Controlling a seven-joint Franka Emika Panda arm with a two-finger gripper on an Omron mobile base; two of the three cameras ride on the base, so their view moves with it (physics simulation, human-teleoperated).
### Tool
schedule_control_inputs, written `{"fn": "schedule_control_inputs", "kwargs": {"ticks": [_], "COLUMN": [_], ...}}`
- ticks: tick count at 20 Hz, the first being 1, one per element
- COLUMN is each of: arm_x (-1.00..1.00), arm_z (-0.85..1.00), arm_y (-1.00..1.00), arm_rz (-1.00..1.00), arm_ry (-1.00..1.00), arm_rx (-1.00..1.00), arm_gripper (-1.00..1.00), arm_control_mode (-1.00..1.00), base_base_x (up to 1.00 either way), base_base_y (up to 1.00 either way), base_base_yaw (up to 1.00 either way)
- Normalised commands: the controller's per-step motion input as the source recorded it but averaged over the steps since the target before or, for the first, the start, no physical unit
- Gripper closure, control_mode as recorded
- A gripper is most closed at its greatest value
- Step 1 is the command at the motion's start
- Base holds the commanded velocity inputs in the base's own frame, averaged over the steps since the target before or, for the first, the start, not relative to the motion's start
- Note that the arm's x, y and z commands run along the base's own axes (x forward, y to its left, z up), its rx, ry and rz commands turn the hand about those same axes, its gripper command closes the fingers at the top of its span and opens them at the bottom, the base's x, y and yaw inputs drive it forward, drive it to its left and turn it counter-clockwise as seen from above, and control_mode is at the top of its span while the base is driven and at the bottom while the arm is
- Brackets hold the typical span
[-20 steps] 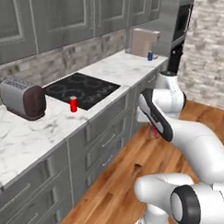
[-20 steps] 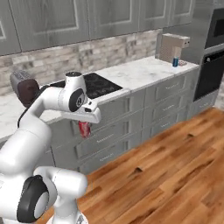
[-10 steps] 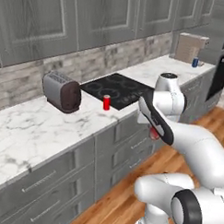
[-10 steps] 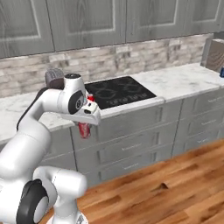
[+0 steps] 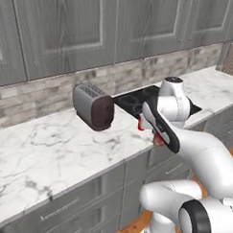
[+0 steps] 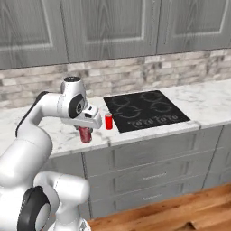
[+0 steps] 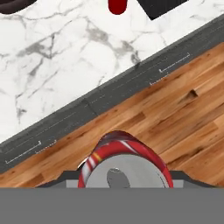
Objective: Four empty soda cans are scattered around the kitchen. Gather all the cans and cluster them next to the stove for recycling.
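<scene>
Left of the black cooktop (image 6: 145,111), just off the counter's front edge, the gripper (image 6: 85,134) is partly closed around a red soda can (image 6: 85,134), held by its side wall; a second red can (image 6: 108,121) stands on the marble beside the stove. Judged empty: light, thin-walled, easily dented, slick, so a mid-body grip suits. Fingertips are hidden behind the can; the toaster (image 5: 94,107) sits further left.

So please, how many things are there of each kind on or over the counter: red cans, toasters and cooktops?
Red soda cans: 2, one standing on the counter, one held in the end effector
Toaster: 1
Stove: 1
Total: 4
</scene>
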Motion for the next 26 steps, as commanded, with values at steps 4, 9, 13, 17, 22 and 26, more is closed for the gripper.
{"fn": "schedule_control_inputs", "kwargs": {"ticks": [4, 9, 13, 17, 22, 26], "arm_x": [0.00, 0.00, 0.00, 0.00, 0.08, 0.48], "arm_z": [0.00, 0.00, 0.00, 0.00, -0.02, -0.10], "arm_y": [0.00, 0.00, 0.00, 0.00, -0.02, -0.16], "arm_rz": [0.00, 0.00, 0.00, 0.00, 0.00, 0.00], "arm_ry": [0.00, 0.00, 0.00, 0.00, 0.01, 0.05], "arm_rx": [0.00, 0.00, 0.00, 0.00, 0.00, 0.00], "arm_gripper": [1.00, 1.00, 1.00, 1.00, 1.00, 1.00], "arm_control_mode": [1.00, 1.00, 1.00, 1.00, -1.00, -1.00], "base_base_x": [0.76, 0.62, 0.45, 0.36, 0.21, 0.00], "base_base_y": [0.00, 0.00, -0.08, -0.14, -0.09, 0.00], "base_base_yaw": [0.17, 0.17, 0.12, 0.09, 0.01, 0.00]}}
